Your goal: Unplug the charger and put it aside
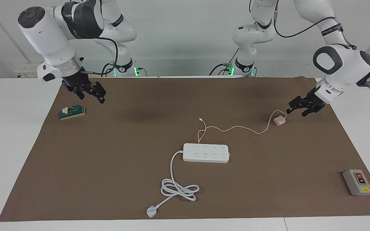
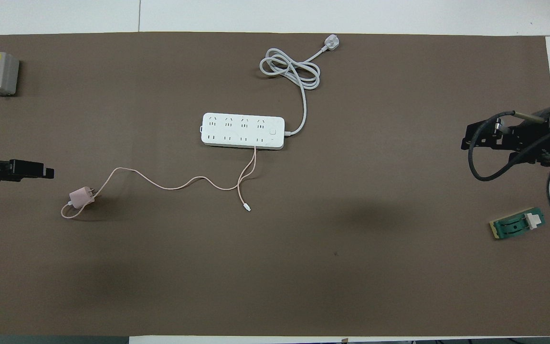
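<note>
the charger lies unplugged on the table, at two o'clock from the power strip in the facing view. the left tool hangs open and empty just beside it; the right tool waits, open. the task looks done.

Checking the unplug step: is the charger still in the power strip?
No, the charger lies on the mat, prongs bare, apart from the power strip.

In the overhead view both arms are cut off by the edges, and the charger's two prongs can be seen.
</note>
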Controlling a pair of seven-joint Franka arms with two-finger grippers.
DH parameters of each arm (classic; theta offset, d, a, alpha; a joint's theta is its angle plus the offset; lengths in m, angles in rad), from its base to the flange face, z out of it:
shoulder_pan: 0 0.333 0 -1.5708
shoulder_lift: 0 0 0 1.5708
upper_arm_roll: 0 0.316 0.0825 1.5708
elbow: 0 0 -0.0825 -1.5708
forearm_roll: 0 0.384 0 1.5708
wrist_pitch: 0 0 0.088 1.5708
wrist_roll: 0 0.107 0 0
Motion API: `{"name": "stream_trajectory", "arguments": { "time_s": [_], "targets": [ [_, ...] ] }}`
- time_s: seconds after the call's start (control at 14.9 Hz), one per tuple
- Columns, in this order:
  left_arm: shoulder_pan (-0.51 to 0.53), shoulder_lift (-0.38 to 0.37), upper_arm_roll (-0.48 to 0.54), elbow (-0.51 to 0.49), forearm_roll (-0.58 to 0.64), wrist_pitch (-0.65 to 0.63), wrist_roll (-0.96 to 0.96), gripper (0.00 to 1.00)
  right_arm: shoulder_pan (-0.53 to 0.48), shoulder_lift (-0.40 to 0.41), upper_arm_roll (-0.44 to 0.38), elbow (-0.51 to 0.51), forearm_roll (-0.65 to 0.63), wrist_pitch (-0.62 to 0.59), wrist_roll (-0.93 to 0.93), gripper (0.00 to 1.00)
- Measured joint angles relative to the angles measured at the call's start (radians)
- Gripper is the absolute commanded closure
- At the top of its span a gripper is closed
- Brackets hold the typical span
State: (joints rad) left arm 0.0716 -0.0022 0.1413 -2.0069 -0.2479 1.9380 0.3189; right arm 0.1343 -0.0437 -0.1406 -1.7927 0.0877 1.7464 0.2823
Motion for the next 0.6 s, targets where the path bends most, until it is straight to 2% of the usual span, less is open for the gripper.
{"name": "stream_trajectory", "arguments": {
  "time_s": [0.27, 0.4, 0.6],
  "targets": [
    [-0.022, -0.106, -0.029, 0.064, 0.033, -0.085, -0.212, 0.00, -0.015, 0.009, -0.004, 0.009, 0.000, 0.000, -0.002, 0.00],
    [-0.026, -0.152, -0.062, 0.083, 0.100, -0.132, -0.289, 0.00, -0.021, 0.022, -0.027, 0.018, 0.000, 0.000, -0.008, 0.00],
    [-0.029, -0.171, -0.134, 0.134, 0.160, -0.160, -0.405, 0.00, -0.030, 0.031, -0.090, 0.052, 0.000, -0.024, -0.127, 0.00]
  ]
}}
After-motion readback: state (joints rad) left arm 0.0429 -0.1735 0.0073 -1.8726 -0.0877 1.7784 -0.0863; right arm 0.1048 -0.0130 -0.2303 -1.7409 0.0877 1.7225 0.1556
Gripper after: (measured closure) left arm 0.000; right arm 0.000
